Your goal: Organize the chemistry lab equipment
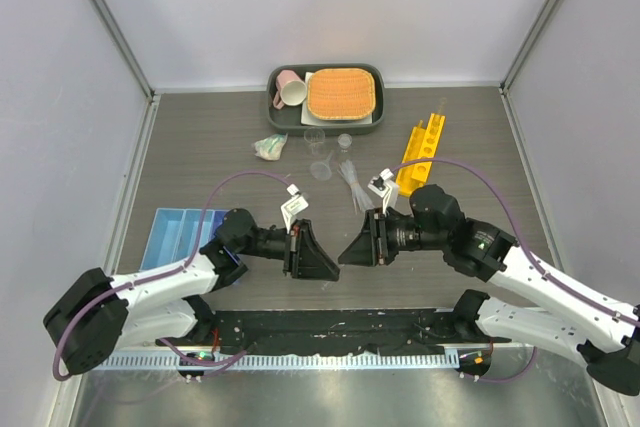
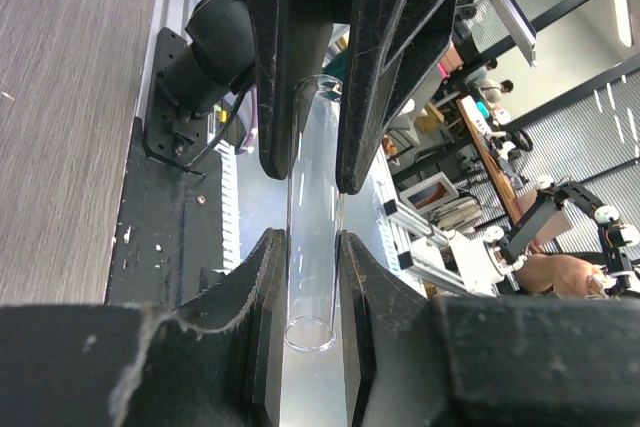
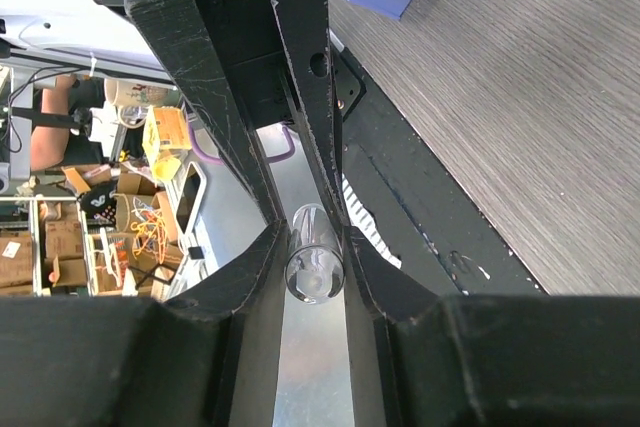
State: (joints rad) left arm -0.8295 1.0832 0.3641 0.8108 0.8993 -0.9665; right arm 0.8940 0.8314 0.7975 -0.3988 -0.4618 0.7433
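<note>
My two grippers meet tip to tip high over the table's near middle, and both are shut on one thin glass tube. In the left wrist view the tube (image 2: 312, 247) runs from my left gripper (image 2: 305, 247) up into the right gripper's fingers (image 2: 390, 67). In the right wrist view its rounded end (image 3: 314, 269) sits between my right gripper's pads (image 3: 312, 239). From above, the left gripper (image 1: 322, 259) faces the right gripper (image 1: 352, 247); the tube is hidden there. The yellow rack (image 1: 420, 147) lies at the right. The blue tray (image 1: 180, 237) lies at the left.
Small clear beakers (image 1: 315, 137), a funnel (image 1: 322, 169) and a bunch of pipettes and tubes (image 1: 350, 179) lie mid-table. A crumpled green-and-white item (image 1: 268, 147) lies left of them. At the back, a dark tray (image 1: 378, 119) holds a pink mug (image 1: 290, 89) and an orange mat (image 1: 342, 93).
</note>
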